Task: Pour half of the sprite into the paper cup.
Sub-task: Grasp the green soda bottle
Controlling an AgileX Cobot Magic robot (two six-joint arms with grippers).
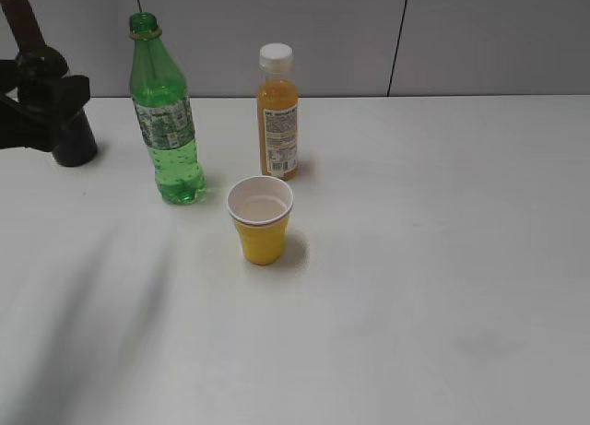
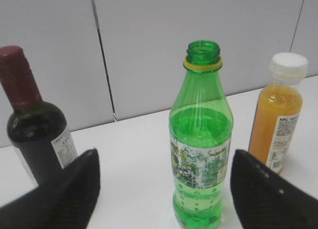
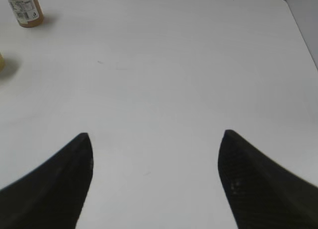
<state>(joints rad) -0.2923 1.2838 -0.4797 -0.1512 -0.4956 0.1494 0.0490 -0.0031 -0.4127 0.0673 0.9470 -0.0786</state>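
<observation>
The sprite [image 1: 164,121] stands upright on the table [image 1: 442,259], uncapped, with liquid reaching roughly to the top of its label band. The paper cup [image 1: 261,219] stands upright just in front and to the right of it, near but apart; a faint line shows low inside, yet whether any liquid is present cannot be told from the exterior view. The orange juice bottle [image 1: 277,112] stands capped behind the cup, and the wine bottle [image 1: 41,79] stands at the far left.

The left gripper [image 2: 164,189] is spread wide — its two fingers frame the sprite in the left wrist view without touching it. In the exterior view only a dark part of that arm shows at the left edge, in front of the wine bottle. The right gripper [image 3: 154,184] is also spread wide and holds nothing; it faces bare table, with the juice bottle at the far corner of its view.

Assessment: neither bottle nor cup is grasped. If pouring has not begun, the remaining steps are grasp, lift, tilt over the cup, and return — the pictures alone do not settle this.
</observation>
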